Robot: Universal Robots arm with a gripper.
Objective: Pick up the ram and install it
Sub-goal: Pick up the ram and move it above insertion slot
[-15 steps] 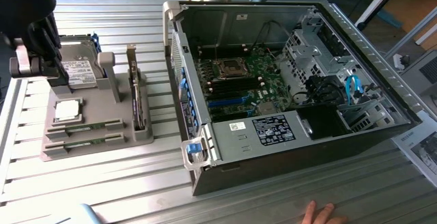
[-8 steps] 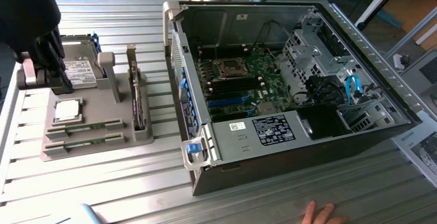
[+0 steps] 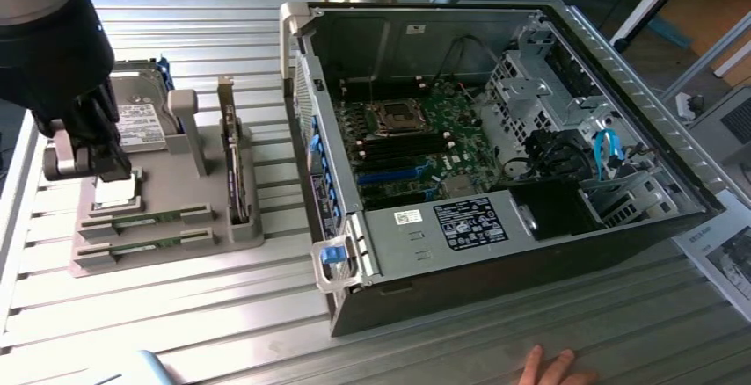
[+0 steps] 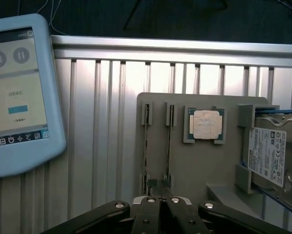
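Green ram [image 4: 169, 141] sits slotted in a grey tray [image 4: 194, 165] on the desk, nine o'clock from the open case [image 3: 470, 279]. The hand [image 4: 159, 184] hangs by its end, fingers pressed together. The pickup looks unstarted, and grasping calls for parting them astride it.

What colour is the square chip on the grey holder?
The square chip has a silvery top with a dark greenish edge. The wrist view shows it best.

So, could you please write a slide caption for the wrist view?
Shut pincer over a grey holder carrying two ram sticks, a processor and a hard drive.
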